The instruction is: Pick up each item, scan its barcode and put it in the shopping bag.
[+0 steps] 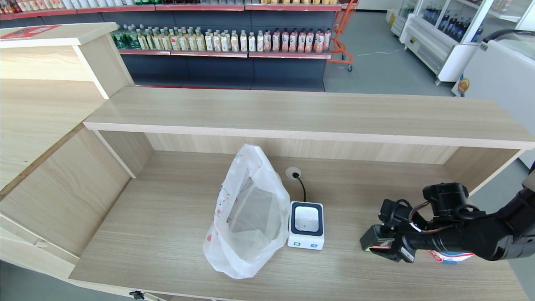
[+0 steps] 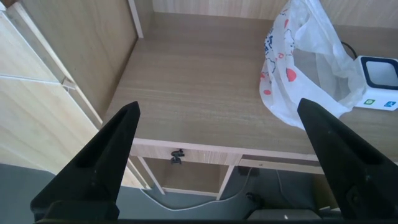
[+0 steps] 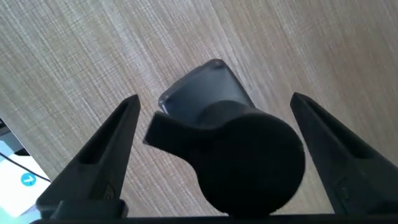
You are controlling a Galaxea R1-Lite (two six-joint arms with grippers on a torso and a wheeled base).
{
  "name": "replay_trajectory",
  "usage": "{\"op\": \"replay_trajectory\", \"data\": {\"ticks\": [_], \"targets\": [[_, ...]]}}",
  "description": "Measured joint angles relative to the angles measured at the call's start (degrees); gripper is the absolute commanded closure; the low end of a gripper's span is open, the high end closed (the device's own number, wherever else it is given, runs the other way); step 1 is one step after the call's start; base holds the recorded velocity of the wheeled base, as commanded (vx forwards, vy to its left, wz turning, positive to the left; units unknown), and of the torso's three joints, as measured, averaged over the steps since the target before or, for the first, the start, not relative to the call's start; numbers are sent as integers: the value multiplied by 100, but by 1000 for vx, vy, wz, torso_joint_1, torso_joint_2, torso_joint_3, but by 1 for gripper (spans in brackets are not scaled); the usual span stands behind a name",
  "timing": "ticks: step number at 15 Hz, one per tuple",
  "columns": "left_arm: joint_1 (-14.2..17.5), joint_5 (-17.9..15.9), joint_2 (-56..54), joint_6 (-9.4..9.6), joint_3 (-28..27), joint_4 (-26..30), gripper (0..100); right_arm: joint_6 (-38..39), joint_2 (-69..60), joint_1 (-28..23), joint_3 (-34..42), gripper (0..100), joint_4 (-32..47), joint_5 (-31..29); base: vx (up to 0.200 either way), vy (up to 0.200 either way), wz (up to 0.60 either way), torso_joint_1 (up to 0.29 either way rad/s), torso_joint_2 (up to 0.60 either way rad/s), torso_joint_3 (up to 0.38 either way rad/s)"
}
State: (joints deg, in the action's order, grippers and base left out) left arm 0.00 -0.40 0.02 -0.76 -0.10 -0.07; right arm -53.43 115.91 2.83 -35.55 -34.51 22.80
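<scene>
Wooden tabletop (image 1: 159,234), shop shelves (image 1: 221,42) behind. Right claw (image 3: 214,98) spread over dark item (image 3: 249,155), likely hard, light, smooth: pinch across narrow sides. Left claw (image 2: 219,104) spread, empty.

light wood checkout counter (image 1: 292,113) with raised ledge. behind counter: store shelving (image 1: 250,69) lined with bottled drinks (image 1: 225,41), grey floor (image 1: 376,71), orange cart (image 1: 340,42). beyond counter's right end: white glass-door coolers (image 1: 439,37).

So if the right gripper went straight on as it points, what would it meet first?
Probably the dark grey-capped item, which sits between the open fingers of the right gripper; the wooden counter lies behind it. The gap is unclear.
</scene>
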Motion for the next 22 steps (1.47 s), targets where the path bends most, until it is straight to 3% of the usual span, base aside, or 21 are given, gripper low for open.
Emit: {"op": "replay_trajectory", "data": {"ticks": [8,12,15,18,20,22], "targets": [[0,2,0,-2,0,0,0,283,71,295,-105,100,11,96,0,0,0,0,0,0],[0,0,0,0,0,0,0,1303,-555,201,-34,100,-82,107,0,0,0,0,0,0],[0,0,0,0,0,0,0,1307,-1456,26,656,100,-961,106,0,0,0,0,0,0],[0,0,0,-2,0,0,0,-774,-2159,-96,1215,100,-2022,380,0,0,0,0,0,0],[0,2,0,-2,0,0,0,-2466,-2487,-193,1334,100,-2200,1220,0,0,0,0,0,0],[0,0,0,0,0,0,0,-4693,-2705,-288,1375,100,-2220,2519,0,0,0,0,0,0]]}}
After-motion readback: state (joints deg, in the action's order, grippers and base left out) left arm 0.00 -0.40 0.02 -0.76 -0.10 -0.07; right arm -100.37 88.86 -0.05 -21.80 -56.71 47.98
